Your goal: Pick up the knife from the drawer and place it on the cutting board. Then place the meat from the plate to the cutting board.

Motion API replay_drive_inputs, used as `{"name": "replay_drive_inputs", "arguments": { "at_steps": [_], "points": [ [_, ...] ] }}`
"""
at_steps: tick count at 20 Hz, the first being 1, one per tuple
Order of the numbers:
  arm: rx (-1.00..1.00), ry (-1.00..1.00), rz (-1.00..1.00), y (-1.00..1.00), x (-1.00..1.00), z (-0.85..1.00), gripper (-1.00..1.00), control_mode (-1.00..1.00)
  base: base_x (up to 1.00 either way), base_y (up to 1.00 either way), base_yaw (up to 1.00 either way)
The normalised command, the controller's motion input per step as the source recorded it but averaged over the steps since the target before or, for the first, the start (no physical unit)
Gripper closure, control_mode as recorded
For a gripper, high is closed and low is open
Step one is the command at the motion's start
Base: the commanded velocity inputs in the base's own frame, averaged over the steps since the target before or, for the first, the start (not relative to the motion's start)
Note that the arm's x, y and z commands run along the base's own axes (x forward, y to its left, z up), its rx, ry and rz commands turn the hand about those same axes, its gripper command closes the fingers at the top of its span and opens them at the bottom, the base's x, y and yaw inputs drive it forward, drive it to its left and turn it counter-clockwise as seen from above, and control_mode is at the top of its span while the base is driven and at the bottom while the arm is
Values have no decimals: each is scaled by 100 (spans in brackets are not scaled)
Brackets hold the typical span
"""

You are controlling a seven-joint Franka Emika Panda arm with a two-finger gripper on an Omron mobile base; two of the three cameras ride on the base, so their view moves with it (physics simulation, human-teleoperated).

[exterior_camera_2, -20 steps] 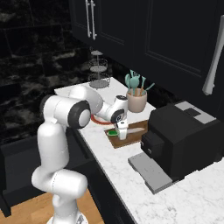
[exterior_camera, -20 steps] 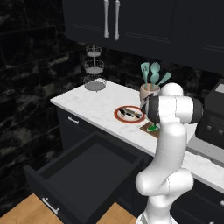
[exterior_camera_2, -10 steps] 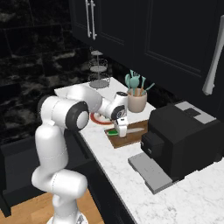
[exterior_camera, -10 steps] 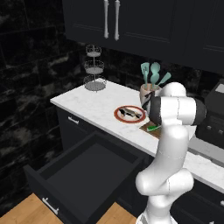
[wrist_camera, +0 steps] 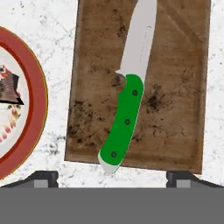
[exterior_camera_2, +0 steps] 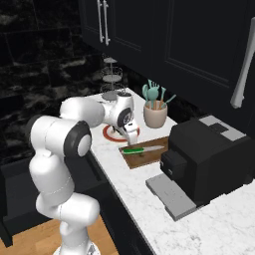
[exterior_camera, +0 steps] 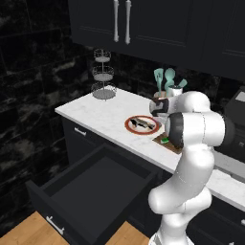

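Green-handled knife lies flat on the cutting board, pale blade pointing away, butt just overhanging the near edge. First half looks done; meat is next. It sits on the plate, dark streaked lump, likely light, soft and a bit slick, so take it across the narrow middle with a gentle squeeze; shape is hard to read at this size. Hand is released, fingertips spread wide at either side, nothing between them, hovering right above the knife handle. Plate is just beside the board on the white marble bench, to the left in the hand view, so the meat is near but off to one side of the hand. Drawer hangs open below.
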Motion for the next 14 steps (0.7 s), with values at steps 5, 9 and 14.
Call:
{"name": "replay_drive_inputs", "arguments": {
  "at_steps": [5,9,14],
  "points": [
    [-17,0,33,49,14,25,-100,-100,0,0,0],
    [-10,0,45,9,20,6,-100,-100,0,0,0],
    [-6,0,52,0,25,0,-100,-100,0,0,0]
  ]
}}
